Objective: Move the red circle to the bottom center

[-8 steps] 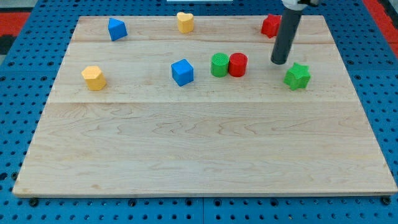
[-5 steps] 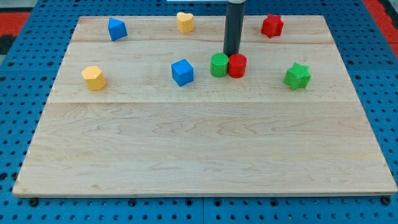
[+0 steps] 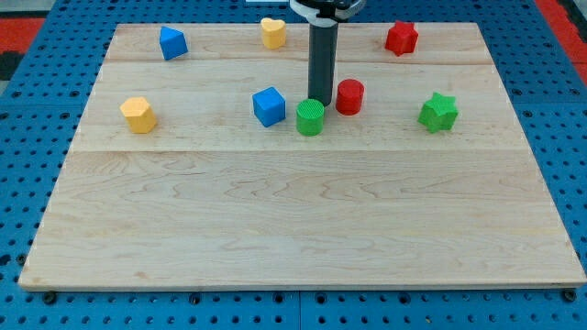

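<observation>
The red circle (image 3: 349, 96) stands on the wooden board (image 3: 303, 229), right of centre in the upper half. My tip (image 3: 318, 101) is just left of it, a small gap apart, and touches the top edge of the green circle (image 3: 310, 117), which sits below-left of the red circle. The rod rises from the tip to the view's top.
A blue cube (image 3: 269, 106) sits left of the green circle. A green star (image 3: 438, 112) is at the right, a red star-like block (image 3: 401, 38) at the top right. A yellow heart (image 3: 272, 32), a blue block (image 3: 172, 42) and a yellow hexagon (image 3: 138, 114) lie to the left.
My tip swept left from beside the green star, then moved level in between the two circles. The green circle was pushed down and left, away from the red circle, which stayed put.
</observation>
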Available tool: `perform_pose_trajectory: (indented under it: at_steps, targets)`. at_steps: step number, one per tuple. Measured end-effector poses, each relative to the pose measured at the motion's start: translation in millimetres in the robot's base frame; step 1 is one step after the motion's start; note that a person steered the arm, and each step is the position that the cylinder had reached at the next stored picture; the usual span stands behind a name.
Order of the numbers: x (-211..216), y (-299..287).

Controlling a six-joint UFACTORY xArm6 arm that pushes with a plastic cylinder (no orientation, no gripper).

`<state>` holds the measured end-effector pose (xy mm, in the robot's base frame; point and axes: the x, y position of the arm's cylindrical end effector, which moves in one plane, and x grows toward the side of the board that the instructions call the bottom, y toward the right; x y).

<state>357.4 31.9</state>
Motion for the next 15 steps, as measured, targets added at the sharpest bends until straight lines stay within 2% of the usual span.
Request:
perform_pose_trajectory:
  at_steps: [2, 3, 4, 5, 7, 9, 10, 11, 12, 13, 14, 15]
  targets:
    - [-41, 0]
    - [-19, -2]
    - [-24, 2]
    - [-45, 30]
    - [93, 41]
    - [98, 73]
    - [129, 119]
    - [170, 89]
    - [179, 122]
    - [214, 90]
    - [197, 49]
    - [204, 54]
